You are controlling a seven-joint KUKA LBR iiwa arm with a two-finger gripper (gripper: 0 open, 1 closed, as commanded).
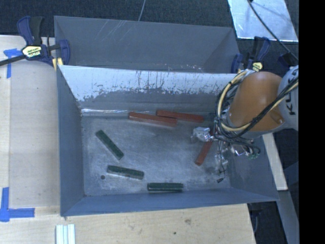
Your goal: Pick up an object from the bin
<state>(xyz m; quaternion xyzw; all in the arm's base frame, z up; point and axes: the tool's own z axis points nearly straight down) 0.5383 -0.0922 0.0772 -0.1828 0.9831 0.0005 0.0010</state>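
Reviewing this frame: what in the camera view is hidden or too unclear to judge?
1. Camera view: the short reddish-brown bar beside the gripper; its upper end is hidden behind the wrist's cables, so contact cannot be told.
2. Camera view: the right floor corner of the bin, covered by the arm's orange cover.
3. Camera view: the silvery lump at the wrist, too small to tell robot part from loose thing.

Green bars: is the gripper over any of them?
No: the gripper hangs at the right of the bin next to a red-brown bar; the nearest green bar lies apart, further left.
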